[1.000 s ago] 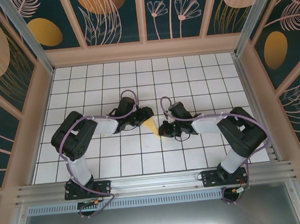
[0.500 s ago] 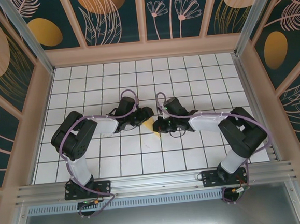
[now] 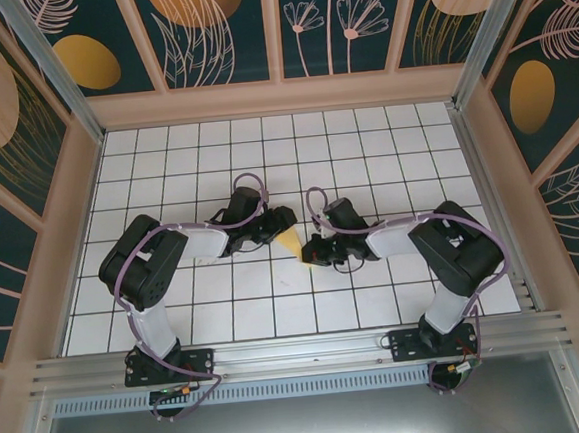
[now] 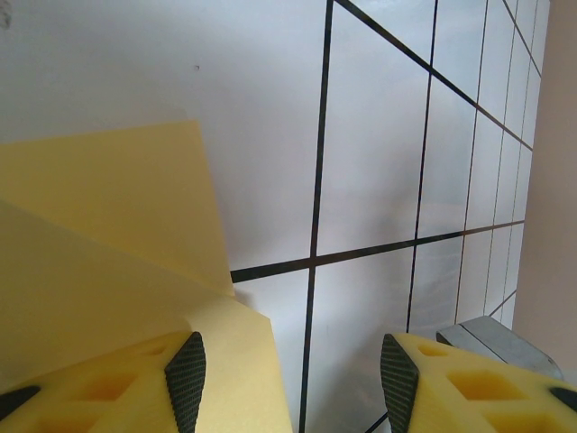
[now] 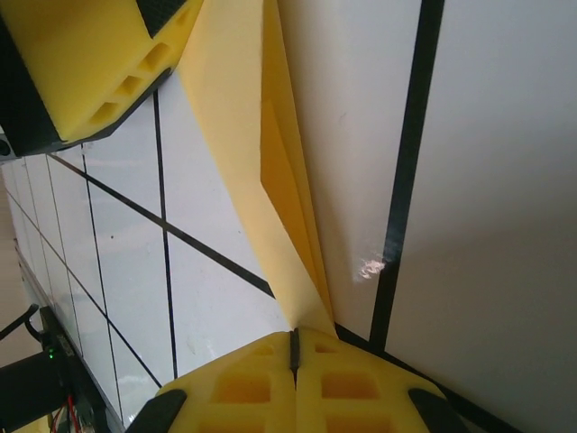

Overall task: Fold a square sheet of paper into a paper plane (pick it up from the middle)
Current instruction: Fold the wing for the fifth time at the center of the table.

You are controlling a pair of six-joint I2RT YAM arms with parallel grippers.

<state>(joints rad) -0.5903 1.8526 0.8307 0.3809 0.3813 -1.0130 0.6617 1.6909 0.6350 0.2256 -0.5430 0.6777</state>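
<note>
Table (image 3: 157, 192): flat white top w/ thin black grid lines (image 4: 321, 135) making square tiles; fills mid frame in top view. Pale wood border (image 3: 280, 97) along far side & both flanks, aluminium rail (image 3: 300, 348) across bottom edge.

On it: yellow paper (image 3: 289, 242), folded, approx centre of frame, small wedge.

Left wrist view: paper (image 4: 108, 225) at lower left, layers lying over tile, covers part of a black line, corner near a grid crossing.

Right wrist view: paper (image 5: 239, 108) runs from top centre down to a point at bottom centre, layers part-raised off tile. Small pale scuff (image 5: 370, 267) on table beside a black line, centre right.
</note>
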